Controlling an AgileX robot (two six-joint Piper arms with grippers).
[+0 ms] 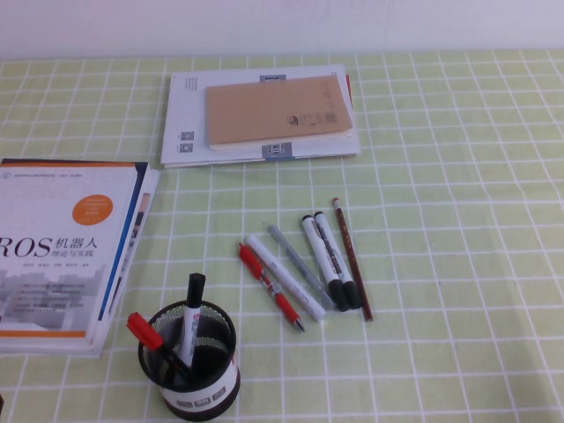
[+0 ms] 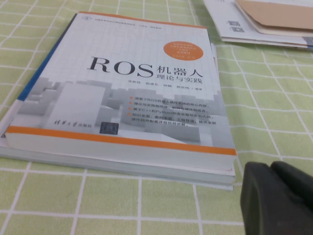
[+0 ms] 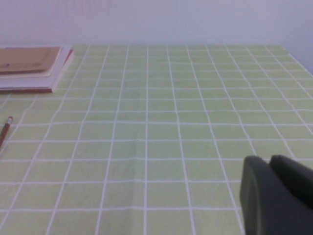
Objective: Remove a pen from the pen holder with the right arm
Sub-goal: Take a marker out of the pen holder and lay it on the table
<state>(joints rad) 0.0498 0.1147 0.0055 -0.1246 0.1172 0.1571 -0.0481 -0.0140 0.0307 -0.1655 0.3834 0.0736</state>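
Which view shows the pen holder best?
High view: the holder stands in full at the near edge, a red pen and black marker in it. Neither wrist view shows it: the left gripper sits by the book, the right gripper over the cloth.

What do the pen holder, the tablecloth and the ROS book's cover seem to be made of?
Pen holder: likely black metal mesh, see-through wall with fine holes. Tablecloth: probably matte fabric or vinyl, printed green check, faint crease. ROS book cover: coated paper or card, smooth printed surface. Left gripper hangs by the book, right gripper over the cloth; both look dark, matte plastic or rubber.
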